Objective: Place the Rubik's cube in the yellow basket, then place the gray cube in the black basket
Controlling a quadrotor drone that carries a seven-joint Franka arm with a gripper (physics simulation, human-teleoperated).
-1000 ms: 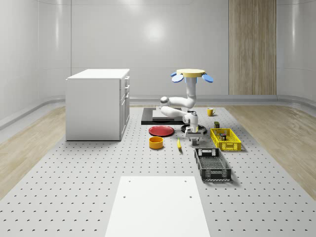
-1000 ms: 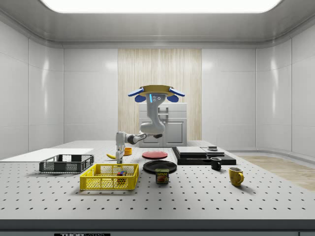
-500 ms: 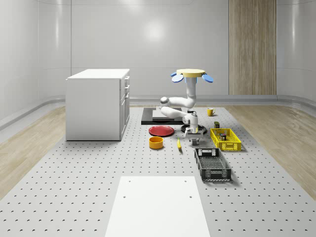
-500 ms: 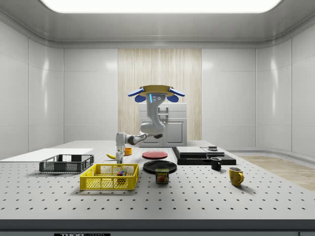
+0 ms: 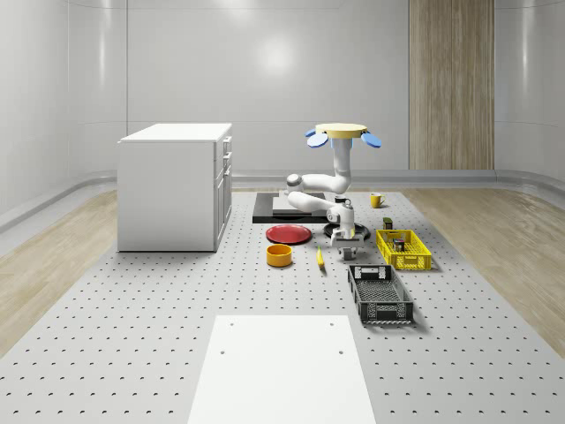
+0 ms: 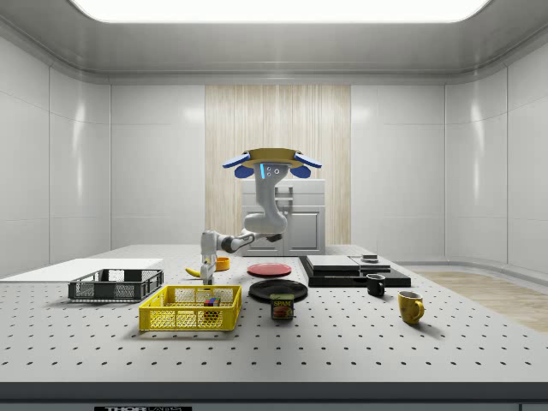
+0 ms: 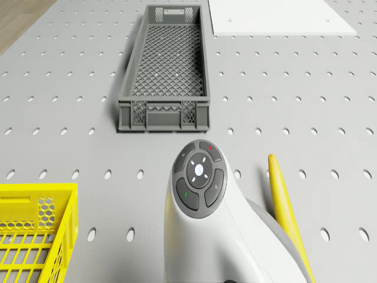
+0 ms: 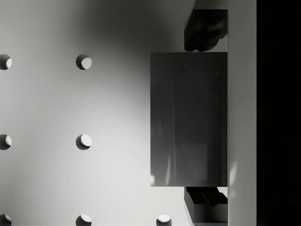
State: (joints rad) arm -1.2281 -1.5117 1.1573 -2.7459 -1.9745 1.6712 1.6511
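The drone [image 5: 344, 132] hovers above the bench [image 5: 177, 300], a little right of centre in the whole-scene view, over the far group of objects. Its arm bends down and forward so that the tool [image 5: 346, 250] hangs low over the bench between the yellow basket [image 5: 403, 250] and the banana.

In the wrist view the gray cube [image 8: 188, 117] sits squarely between the fingers [image 8: 207, 28], each dark pad meeting an opposite face, so I judge the tool closed on it. The tool points straight down, which suits a grasp from above on two flat sides. I cannot tell whether the cube rests on the bench or is just clear of it.

At lower left of centre in the side view, the yellow basket already holds a small multi-coloured block, the Rubik's cube [image 6: 210, 300], so the first half of the task looks done. A Spam can [image 6: 282, 306] stands on the bench just beside that basket, outside it.

The black basket lies near the tool, lengthwise away from the drone, and the drone view shows bare mesh on its floor. A banana [image 7: 283, 206] lies beside the arm, out of the way.
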